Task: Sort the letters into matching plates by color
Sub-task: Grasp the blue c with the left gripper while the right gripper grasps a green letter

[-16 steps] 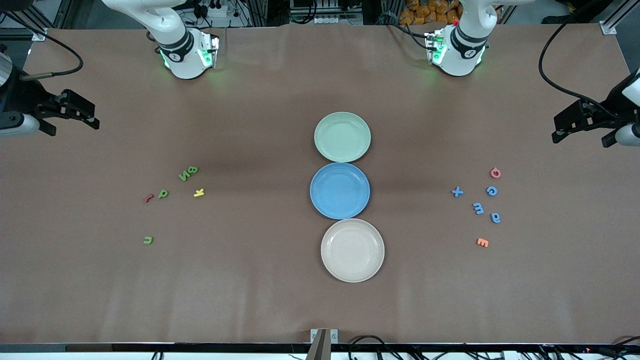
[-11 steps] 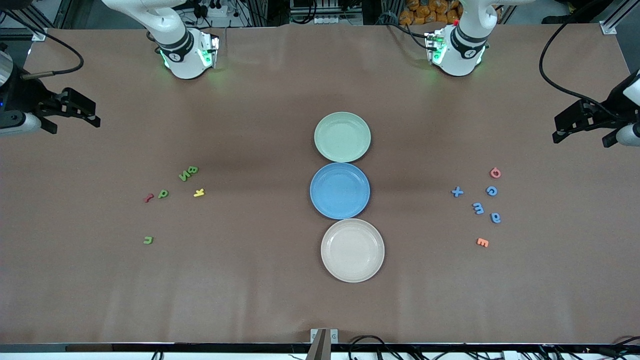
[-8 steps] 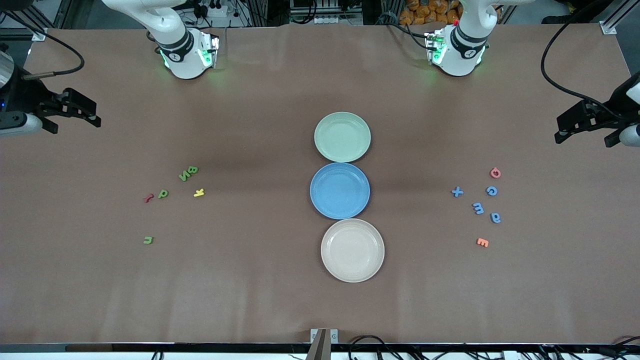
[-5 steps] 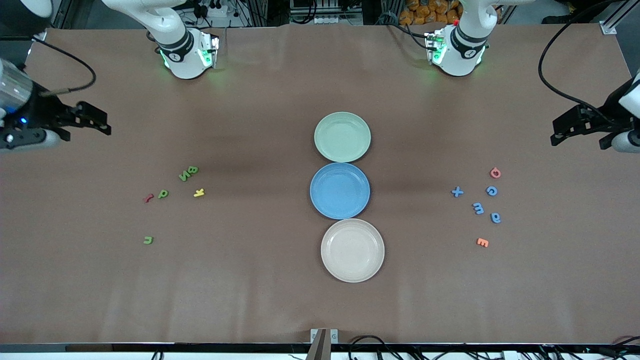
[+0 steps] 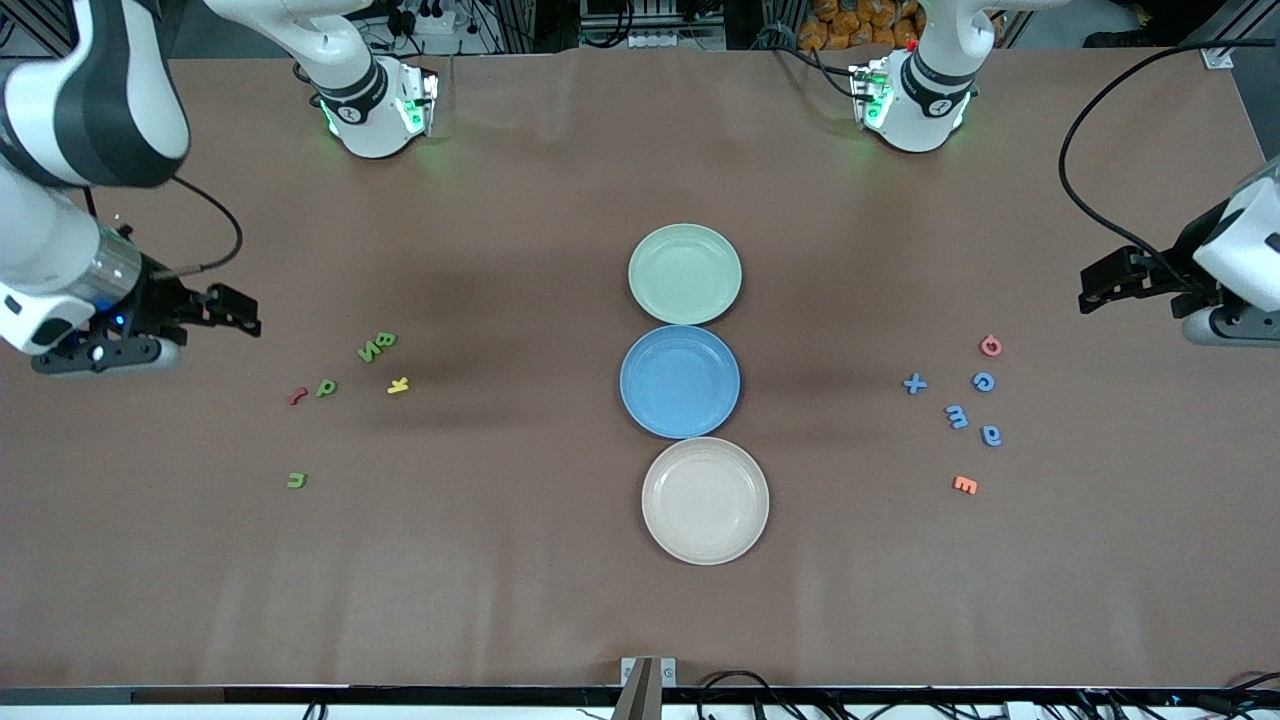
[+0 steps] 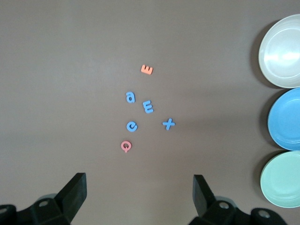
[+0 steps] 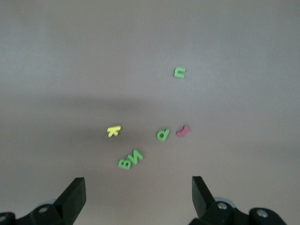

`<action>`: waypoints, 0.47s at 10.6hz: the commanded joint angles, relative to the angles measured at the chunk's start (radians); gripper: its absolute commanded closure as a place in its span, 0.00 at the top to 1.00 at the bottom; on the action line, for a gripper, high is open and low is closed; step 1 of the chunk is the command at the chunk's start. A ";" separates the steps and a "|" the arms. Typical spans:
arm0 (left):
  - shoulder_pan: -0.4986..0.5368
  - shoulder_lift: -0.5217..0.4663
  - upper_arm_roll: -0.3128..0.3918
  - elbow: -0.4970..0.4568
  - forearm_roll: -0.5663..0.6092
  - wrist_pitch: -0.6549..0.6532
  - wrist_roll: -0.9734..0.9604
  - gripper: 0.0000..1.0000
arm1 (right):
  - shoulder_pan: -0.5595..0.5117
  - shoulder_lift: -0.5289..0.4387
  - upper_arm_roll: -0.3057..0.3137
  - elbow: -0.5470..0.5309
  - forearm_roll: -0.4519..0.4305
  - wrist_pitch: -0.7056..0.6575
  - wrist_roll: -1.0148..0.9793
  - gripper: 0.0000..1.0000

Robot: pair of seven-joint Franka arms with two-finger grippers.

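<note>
layout: three round shallow plates sit in a row mid-table, letters lie in two loose groups toward each arm's end, so each arm likely serves its own group
green plate: pale mint green matte plate (image 5: 685, 273), farthest from the front camera of the three, nothing in it
blue plate: medium blue matte plate (image 5: 680, 381), touching or just beside the green one, nothing in it
beige plate: beige-white plate (image 5: 705, 500), nearest the front camera, nothing in it, no matching colour in the task
green letters: small flat green foam letters toward the right arm's end, a B and N pair (image 5: 377, 346) touching each other, a "p" (image 5: 327, 387), a "u" (image 5: 296, 480) set apart and nearer the front camera; all flat on the brown table (image 5: 520, 600)
blue letters: small flat blue foam letters toward the left arm's end, an "x" (image 5: 914, 383), a "c" (image 5: 984, 381), an "m" (image 5: 956, 416), an "a" (image 5: 991, 434); none sorted yet
odd letters: yellow "k" (image 5: 398, 384) and dark red piece (image 5: 297, 396) among the greens, pink letter (image 5: 990, 346) and orange "E" (image 5: 965, 485) among the blues; judged distractors
left claw: left claw (image 5: 1098, 284) up over bare table near the blue group, fingers spread wide, holding nothing
right claw: right claw (image 5: 232, 310) over bare table near the B and N pair, fingers spread wide, holding nothing
stage: judged start of task, both arms placed to reach for a first letter
</note>
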 commanded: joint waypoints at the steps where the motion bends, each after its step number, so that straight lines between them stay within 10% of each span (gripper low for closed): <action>1: 0.010 -0.019 -0.006 -0.202 0.012 0.133 -0.031 1.00 | -0.019 0.144 -0.001 0.016 -0.022 0.175 -0.004 1.00; 5: 0.022 -0.018 -0.003 -0.377 0.019 0.293 -0.146 1.00 | -0.043 0.303 -0.030 0.050 -0.009 0.349 -0.062 0.98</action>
